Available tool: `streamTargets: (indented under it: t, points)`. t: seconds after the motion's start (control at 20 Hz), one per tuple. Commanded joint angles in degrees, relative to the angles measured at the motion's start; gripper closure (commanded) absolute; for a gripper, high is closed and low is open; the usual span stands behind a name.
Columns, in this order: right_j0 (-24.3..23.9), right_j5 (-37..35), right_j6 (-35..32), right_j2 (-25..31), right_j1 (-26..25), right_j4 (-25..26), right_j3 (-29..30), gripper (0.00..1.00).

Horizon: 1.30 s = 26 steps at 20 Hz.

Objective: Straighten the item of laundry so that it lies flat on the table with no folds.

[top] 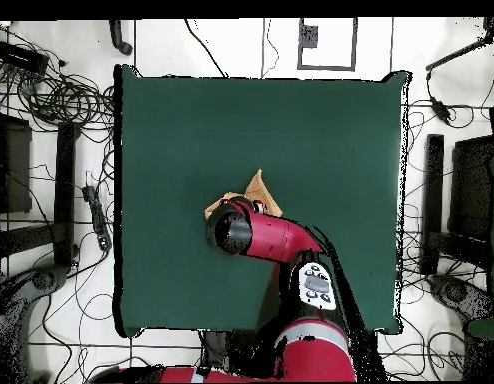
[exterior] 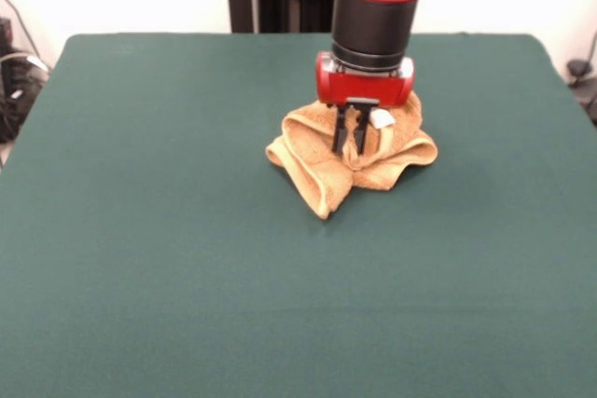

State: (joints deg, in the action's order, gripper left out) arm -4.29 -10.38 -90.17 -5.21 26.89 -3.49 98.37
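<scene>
Jaws down on the cloth! Sawyer's gripper [exterior: 350,137] stands plumb over the crumpled towel [exterior: 322,170], its two black fingers drawn narrow with a ridge of terry pinched between them, right by the small white tag [exterior: 381,118]. That golden-orange towel sits a little behind the middle of the green counter [exterior: 140,258], bunched into a lumpy heap, well away from every edge.

Now the geometry that matters: the grasp lands on the top of the mound, toward its rear, and most of the loose cloth spreads forward and sideways from the fingers. One folded corner pokes out toward the front camera, a lobe bulges on each side.

Overhead, the arm [top: 276,235] hides most of the heap; only an orange point [top: 259,190] and a flap at the left jut past the wrist, away from the robot's base.

My read: a lift here would let those lobes hang and fall open, then a drag could lay them flat. Plenty of folds left to undo.
</scene>
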Motion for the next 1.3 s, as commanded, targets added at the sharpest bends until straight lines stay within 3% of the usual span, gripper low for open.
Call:
streamTargets:
  t: [0.05, 1.3]
  points:
    - [1.87, -1.13, -12.80, 2.04, -2.76, -2.25, 2.55, 1.00]
    - [-1.50, -10.13, -7.87, 3.49, 3.71, -0.63, 1.04, 1.00]
